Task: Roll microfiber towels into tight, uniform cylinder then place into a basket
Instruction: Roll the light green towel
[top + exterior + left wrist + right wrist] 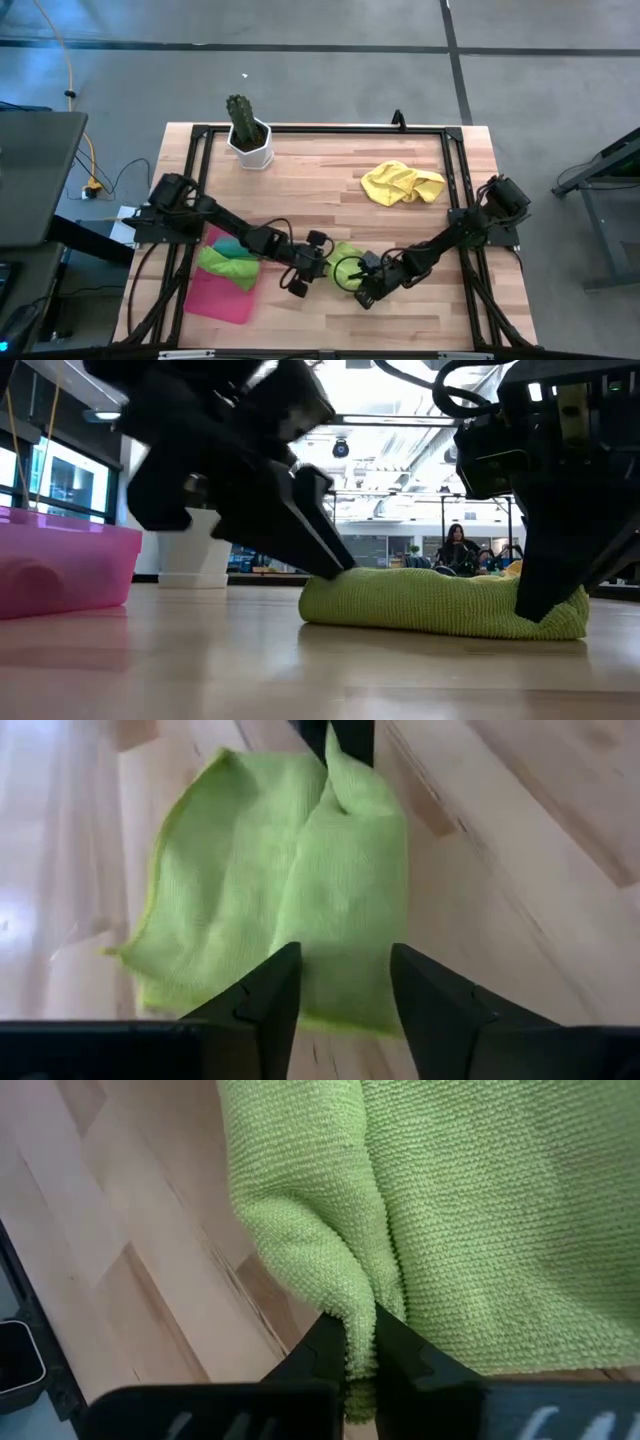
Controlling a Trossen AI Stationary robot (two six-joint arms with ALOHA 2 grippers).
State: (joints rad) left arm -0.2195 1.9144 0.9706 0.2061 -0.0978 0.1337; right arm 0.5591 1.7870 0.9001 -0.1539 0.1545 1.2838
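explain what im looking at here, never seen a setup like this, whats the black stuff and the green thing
The black stuff is two robot arms working at a wooden table. One picture looks down from above, one sits at table height, and two come from cameras on the arms' wrists. The green thing is a lime green towel lying on the table. The right gripper is pinching a fold of it; the left gripper stands open at its other edge. Also there: a yellow towel, a cactus pot, and a pink basket with a green towel on it.
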